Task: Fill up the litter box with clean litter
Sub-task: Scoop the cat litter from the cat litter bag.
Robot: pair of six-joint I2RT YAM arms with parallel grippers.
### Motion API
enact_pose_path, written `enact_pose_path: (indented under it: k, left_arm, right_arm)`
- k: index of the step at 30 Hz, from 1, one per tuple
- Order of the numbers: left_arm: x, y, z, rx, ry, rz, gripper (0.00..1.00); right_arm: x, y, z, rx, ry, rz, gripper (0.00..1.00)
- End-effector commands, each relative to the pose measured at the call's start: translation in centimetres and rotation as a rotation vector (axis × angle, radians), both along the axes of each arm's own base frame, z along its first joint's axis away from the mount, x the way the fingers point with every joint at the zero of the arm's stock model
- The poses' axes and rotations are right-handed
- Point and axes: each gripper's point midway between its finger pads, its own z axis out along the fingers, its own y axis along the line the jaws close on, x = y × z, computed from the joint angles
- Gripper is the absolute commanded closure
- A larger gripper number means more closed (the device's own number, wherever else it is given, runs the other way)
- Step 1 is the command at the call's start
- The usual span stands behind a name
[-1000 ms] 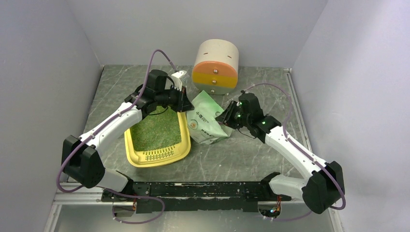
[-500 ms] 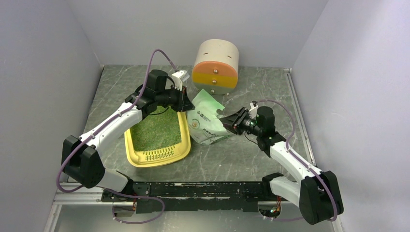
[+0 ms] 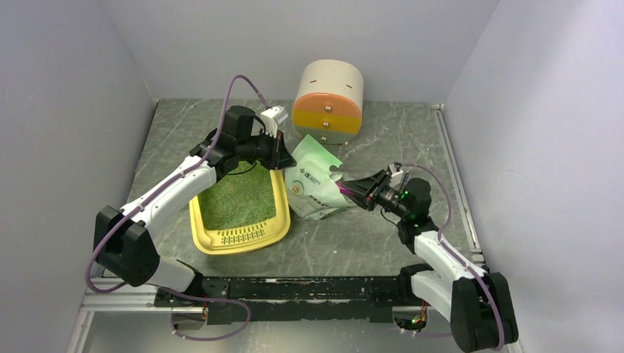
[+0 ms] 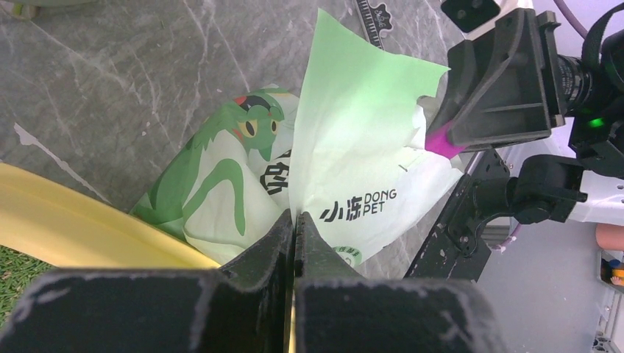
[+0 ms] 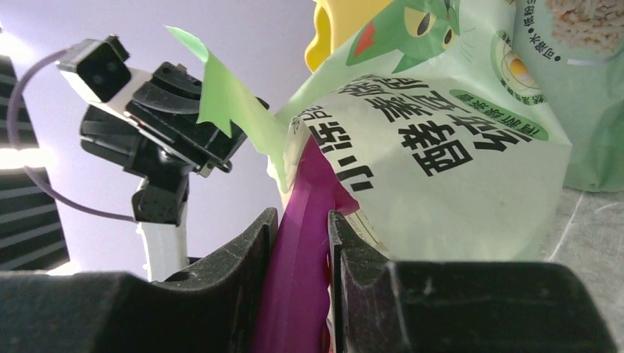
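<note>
The yellow litter box (image 3: 274,237) lies left of centre, holding greenish-grey litter (image 3: 235,198). A pale green printed bag (image 3: 313,184) lies against its right rim. My left gripper (image 3: 283,157) is shut on the bag's upper edge and holds the flap up; the left wrist view shows the jaws (image 4: 294,217) pinching the flap (image 4: 353,147) above the yellow rim (image 4: 73,228). My right gripper (image 3: 364,188) is shut on the magenta scoop (image 5: 302,250), which reaches into the bag's mouth (image 5: 456,147). The scoop's bowl is hidden inside the bag.
A round beige, orange and yellow drawer cabinet (image 3: 329,103) stands right behind the bag. Grey walls close the table on three sides. A black rail (image 3: 309,287) runs along the near edge between the arm bases.
My right arm has folded back and turned its gripper, its wrist moving right and towards the near edge, with the scoop still pointing into the bag. My left arm and the bag's flap have not moved.
</note>
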Motion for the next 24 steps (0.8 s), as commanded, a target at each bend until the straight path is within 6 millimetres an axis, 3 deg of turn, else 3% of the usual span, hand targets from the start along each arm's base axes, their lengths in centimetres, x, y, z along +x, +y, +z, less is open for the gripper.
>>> enact_pose_path:
  k: [1,18,24]
  left_arm:
    - [-0.1,-0.5,2.8,-0.071,-0.067,-0.009,0.95]
    - [1.2,0.4,3.8,-0.097,-0.083,0.119,0.95]
    - [1.9,1.3,3.2,-0.076,-0.076,0.174,0.95]
  right_arm:
    - [-0.7,-1.4,2.9,0.063,-0.096,-0.012,1.0]
    - [-1.5,-8.1,0.5,-0.019,-0.007,-0.136,1.0]
    - [-2.1,-9.5,1.0,-0.053,-0.039,-0.116,1.0]
